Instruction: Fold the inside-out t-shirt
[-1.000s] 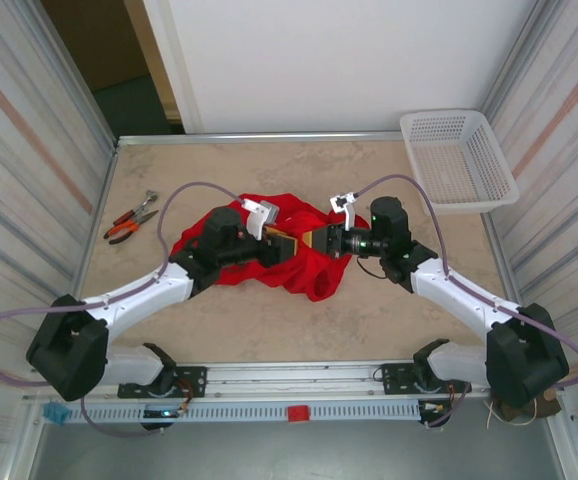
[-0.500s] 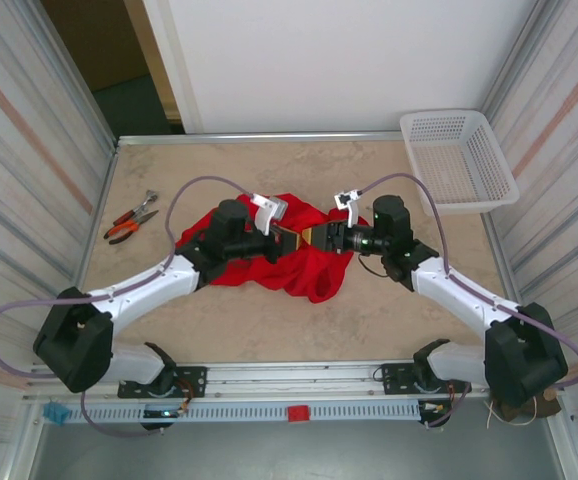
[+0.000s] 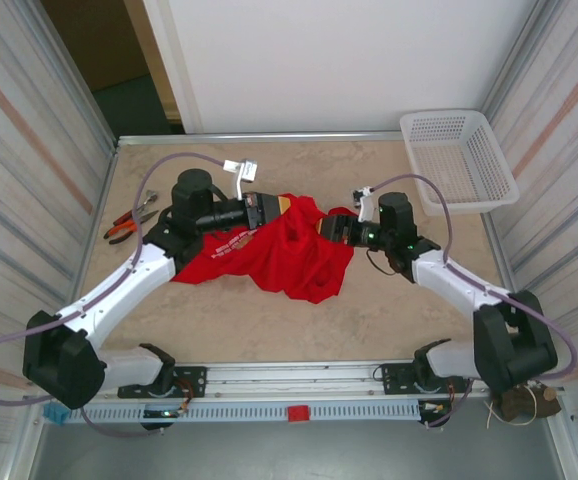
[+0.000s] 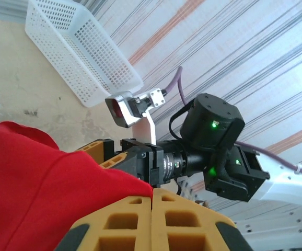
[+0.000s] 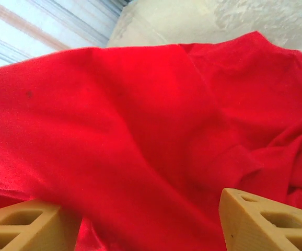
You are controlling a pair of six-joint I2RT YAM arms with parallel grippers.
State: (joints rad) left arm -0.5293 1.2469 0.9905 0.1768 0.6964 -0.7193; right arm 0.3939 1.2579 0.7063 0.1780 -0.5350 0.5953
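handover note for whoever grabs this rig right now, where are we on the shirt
left gripper: shut on an edge of the inside-out t-shirt.
right gripper: open, fingers spread close to the red cloth, holding nothing.
shirt: crumpled in the middle of the table, pale print partly showing near the left arm.
done: no fold made yet.
left: spread it flat, then fold.

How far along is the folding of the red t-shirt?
Done: no fold, the t-shirt lies bunched on the table. In hand: the left gripper is shut on its cloth, the right gripper is open near it. Left: spreading it flat and all folds.
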